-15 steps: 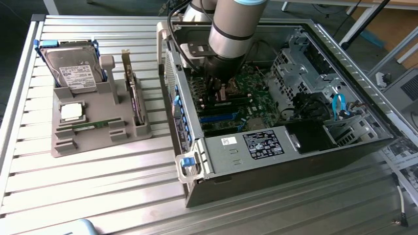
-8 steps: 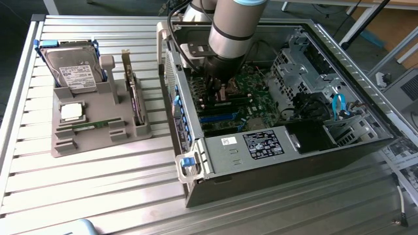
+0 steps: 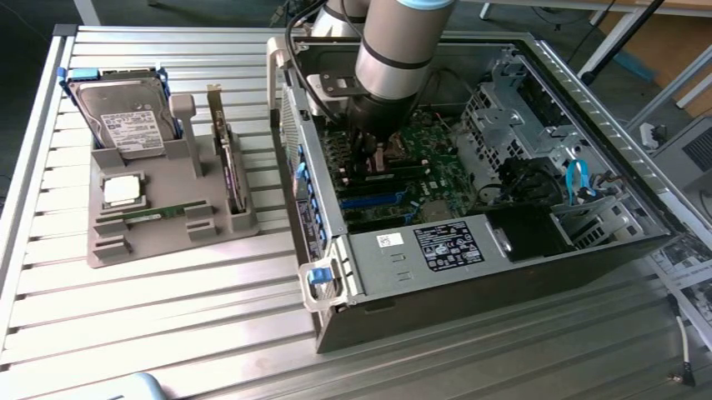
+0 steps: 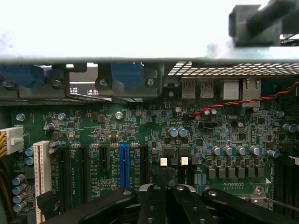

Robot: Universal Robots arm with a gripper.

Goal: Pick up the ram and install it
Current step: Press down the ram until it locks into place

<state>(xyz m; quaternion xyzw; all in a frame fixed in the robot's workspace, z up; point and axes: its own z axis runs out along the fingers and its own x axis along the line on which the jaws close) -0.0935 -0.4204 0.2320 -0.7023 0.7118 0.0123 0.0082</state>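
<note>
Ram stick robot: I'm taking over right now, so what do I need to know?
Gripper: shut, with nothing visible between its fingers, low over the motherboard inside the open computer case.
Ram: standing on its long edge in the grey holder outside the case, on the exterior view's left.
Done: nothing shows as done; the ram looks untouched.
Left: the ram is not yet picked up or installed.

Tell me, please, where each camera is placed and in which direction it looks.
Exterior view: placed high and off the arm, it looks down at the open computer case and the grey parts holder beside it; the arm reaches into the case.
Wrist view: mounted on the wrist inside the case, it faces the green motherboard; the gripper, shut, shows at the edge.
Shared: both show the motherboard and the case interior.
</note>
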